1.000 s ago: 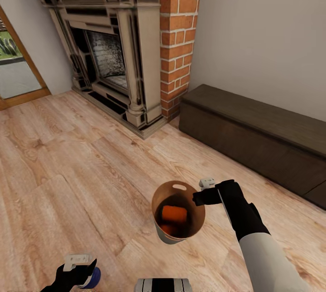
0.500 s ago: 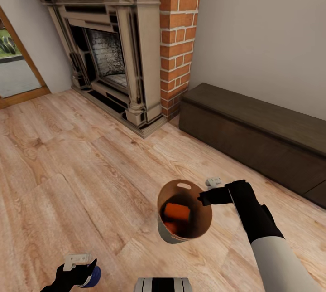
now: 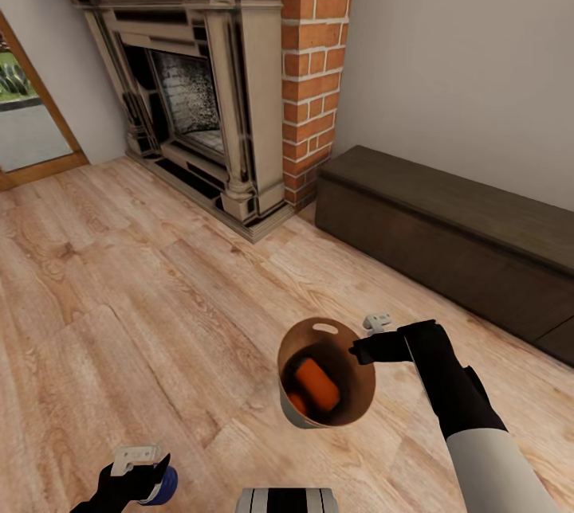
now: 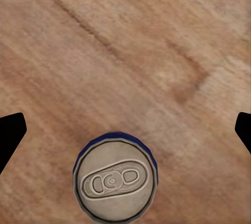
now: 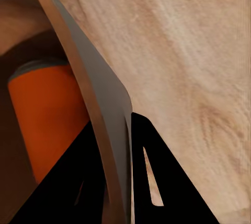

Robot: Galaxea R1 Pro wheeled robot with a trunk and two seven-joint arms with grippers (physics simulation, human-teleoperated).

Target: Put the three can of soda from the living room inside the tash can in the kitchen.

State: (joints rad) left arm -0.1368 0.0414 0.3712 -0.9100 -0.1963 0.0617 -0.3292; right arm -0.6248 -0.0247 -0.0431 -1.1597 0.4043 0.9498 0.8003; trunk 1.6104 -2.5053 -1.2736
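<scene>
Right gripper (image 3: pixel 360 350) is clamped on the rim of the tash can (image 3: pixel 345 401), one finger inside the wall and one outside, as the right wrist view shows (image 5: pixel 112 182). Beyond this gripper spreads the pale wood floor (image 3: pixel 119 298), and farther off stand the fireplace (image 3: pixel 183 83), its red brick chimney (image 3: pixel 315 59) and the dark low bench (image 3: pixel 446 234) along the wall. The pail hangs tilted from the gripper, above the floor, its tan inside turned toward the head camera, an oval handle slot (image 3: pixel 324 329) near the rim. Inside it lie two orange cans (image 3: pixel 317 384), one resting over the other; the upper orange can (image 5: pixel 49 119) sits just inside the wall the fingers pinch.

Left gripper (image 3: pixel 147 481) is low and well apart from the pail. Its fingertips (image 4: pixel 10 135) stand wide at either side, apart from the blue can (image 4: pixel 115 179), which sits between them near the palm; whether it is gripped I cannot tell.
</scene>
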